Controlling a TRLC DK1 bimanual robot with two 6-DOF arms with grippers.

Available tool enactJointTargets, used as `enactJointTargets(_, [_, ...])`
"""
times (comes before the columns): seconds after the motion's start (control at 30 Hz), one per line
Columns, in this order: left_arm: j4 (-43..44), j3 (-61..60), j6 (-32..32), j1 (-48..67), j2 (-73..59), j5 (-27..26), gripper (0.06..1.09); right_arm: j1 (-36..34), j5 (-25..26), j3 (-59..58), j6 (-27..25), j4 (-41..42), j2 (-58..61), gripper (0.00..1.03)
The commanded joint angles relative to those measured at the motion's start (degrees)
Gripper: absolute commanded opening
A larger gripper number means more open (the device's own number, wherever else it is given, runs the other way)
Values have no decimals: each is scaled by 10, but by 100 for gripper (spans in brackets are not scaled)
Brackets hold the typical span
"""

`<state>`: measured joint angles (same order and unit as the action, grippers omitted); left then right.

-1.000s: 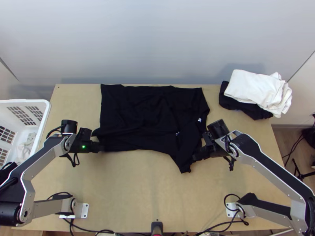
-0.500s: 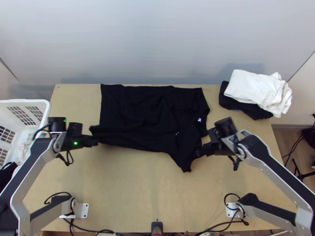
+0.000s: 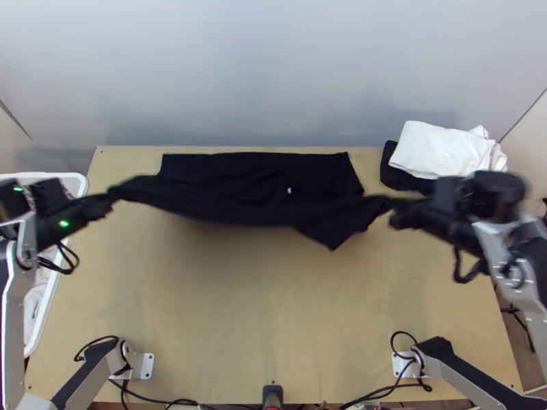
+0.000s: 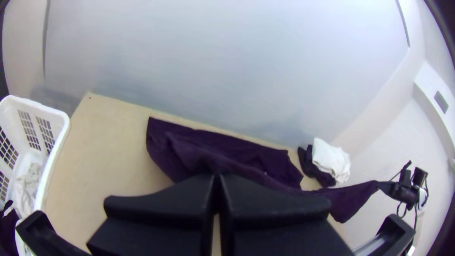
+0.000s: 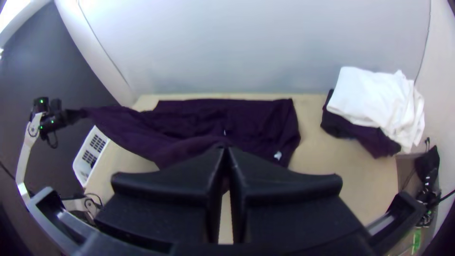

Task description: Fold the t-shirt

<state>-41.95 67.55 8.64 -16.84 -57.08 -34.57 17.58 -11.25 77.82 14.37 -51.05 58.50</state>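
One t-shirt (image 3: 253, 188), near edge now lifted, stretched

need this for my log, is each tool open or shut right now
Left tool: closed, holding one end of the black t-shirt.
Right tool: closed, holding its opposite end.

t-shirt (image 3: 253, 184) black, small white mark (image 3: 289, 190); cloth (image 3: 437, 149) white; basket (image 4: 52, 163) white; table (image 3: 260, 307) pale tan.
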Motion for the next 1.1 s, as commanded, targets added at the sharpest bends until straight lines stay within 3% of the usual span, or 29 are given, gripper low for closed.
enactJointTargets(0.0, [-1, 116, 87, -48, 7, -8, 9, -69, -15, 168, 23, -2, 17, 3])
enactJointTargets(0.37, [-16, 283, 201, -45, 47, -6, 9, -87, -35, 400, 106, 6, 30, 3])
enactJointTargets(0.57, [-13, 333, 234, -65, 92, -1, 9, -86, -34, 538, 96, 6, 25, 3])
enactJointTargets(0.77, [9, 357, 241, -94, 152, 0, 9, -87, -11, 552, 126, 6, -24, 3])
enactJointTargets(1.07, [-4, 359, 225, -91, 197, 1, 9, -69, -9, 558, 128, -12, -70, 3])
